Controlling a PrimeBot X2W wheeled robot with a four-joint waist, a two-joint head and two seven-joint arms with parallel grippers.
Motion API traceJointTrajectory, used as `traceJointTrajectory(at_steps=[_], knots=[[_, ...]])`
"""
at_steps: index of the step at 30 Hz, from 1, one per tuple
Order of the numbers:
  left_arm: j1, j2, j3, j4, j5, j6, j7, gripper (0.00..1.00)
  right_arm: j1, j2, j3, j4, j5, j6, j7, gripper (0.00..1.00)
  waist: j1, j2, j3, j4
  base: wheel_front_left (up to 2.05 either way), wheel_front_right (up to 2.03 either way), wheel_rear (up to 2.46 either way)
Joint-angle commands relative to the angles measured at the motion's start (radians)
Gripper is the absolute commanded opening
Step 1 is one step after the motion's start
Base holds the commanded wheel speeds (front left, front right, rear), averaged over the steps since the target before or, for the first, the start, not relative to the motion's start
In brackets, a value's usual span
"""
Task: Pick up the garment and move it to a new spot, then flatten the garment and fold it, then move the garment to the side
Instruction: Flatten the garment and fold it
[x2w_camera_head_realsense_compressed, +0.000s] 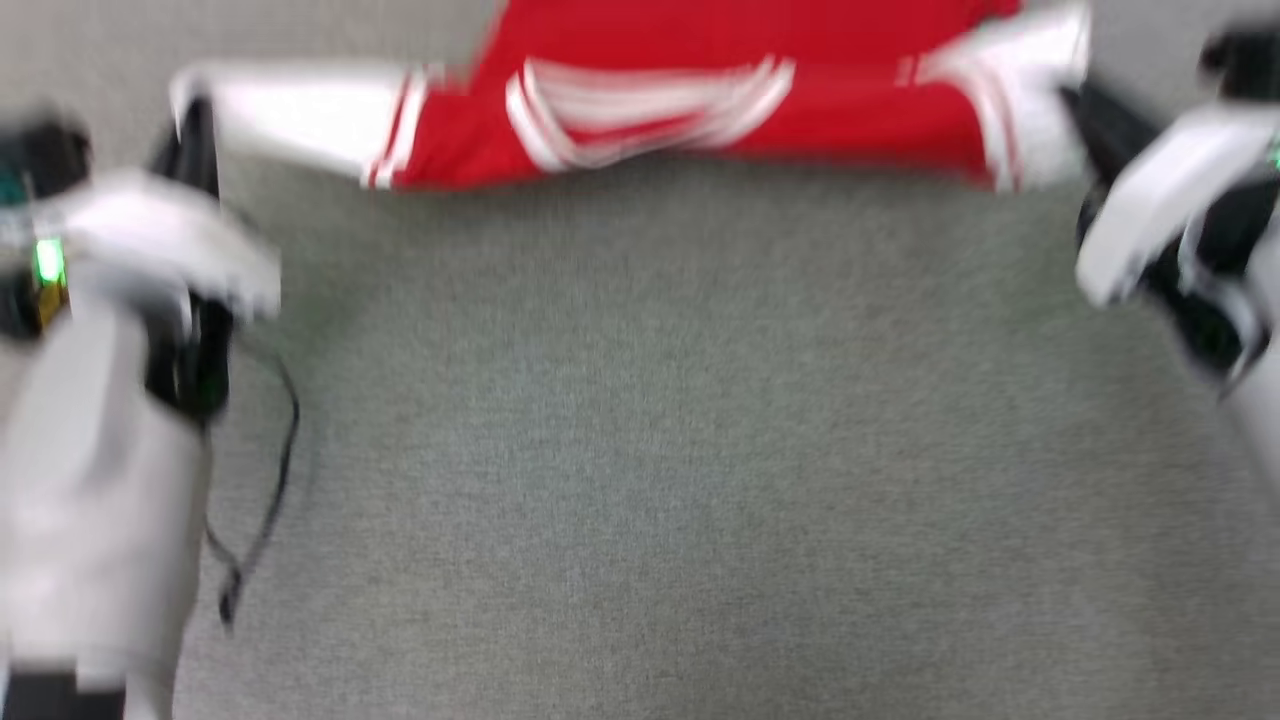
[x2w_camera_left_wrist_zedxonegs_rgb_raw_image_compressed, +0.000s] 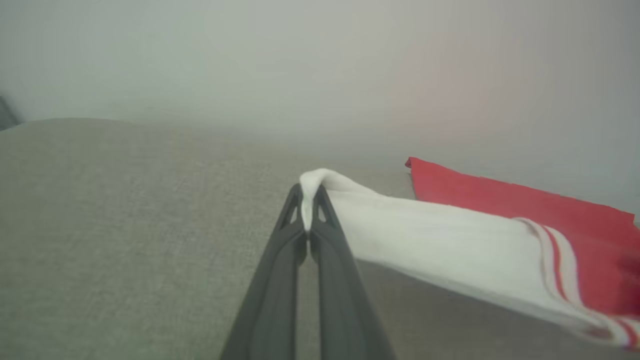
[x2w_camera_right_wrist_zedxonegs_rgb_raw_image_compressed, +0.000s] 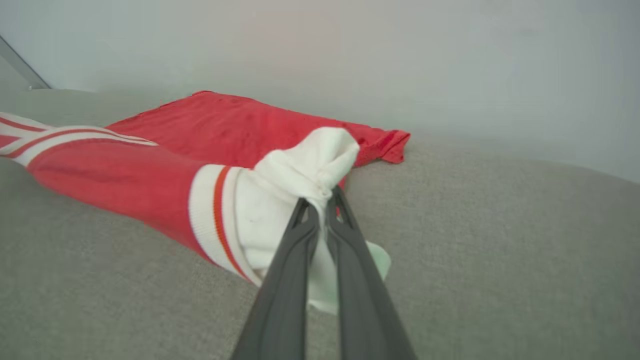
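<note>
While the left gripper (x2w_camera_left_wrist_zedxonegs_rgb_raw_image_compressed: 311, 212) and right gripper (x2w_camera_right_wrist_zedxonegs_rgb_raw_image_compressed: 324, 212) each clamp one end, the red, white-sleeved soft-fabric jersey (x2w_camera_head_realsense_compressed: 860, 130) stretches sideways between them.

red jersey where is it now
In the head view the red jersey spans the top, over the grey surface, its white sleeves pinched by the left gripper and the right gripper.

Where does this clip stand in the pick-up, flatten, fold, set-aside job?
Done: the garment is grasped, one white sleeve in the left gripper, the other in the right gripper, both shut. In hand: it is stretched wide between them, red body resting on the grey surface; moving or spreading, I cannot tell which. Left: no fold shows yet, then setting it aside.
</note>
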Motion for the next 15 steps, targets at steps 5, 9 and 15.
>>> traceJointTrajectory(at_steps=[5,9,15], knots=[[0.258,0.025,0.034,-0.119,-0.023,0.049,-0.031,0.0,0.214,-0.024,-0.005,-0.071,0.03,-0.001,-0.019,0.0,0.0001,0.0,-0.157,-0.013,0.0,0.0,0.0],[0.48,0.03,0.048,-0.253,-0.04,0.103,-0.01,0.0,0.385,-0.025,-0.033,-0.132,0.03,-0.001,-0.031,0.0,0.0001,0.0,-0.219,-0.015,0.0,0.0,0.0],[0.764,0.02,0.05,-0.473,-0.057,0.2,0.06,0.0,0.637,0.006,-0.112,-0.216,0.004,-0.001,-0.024,0.0,0.0001,0.0,-0.284,-0.006,0.0,0.0,0.0]])
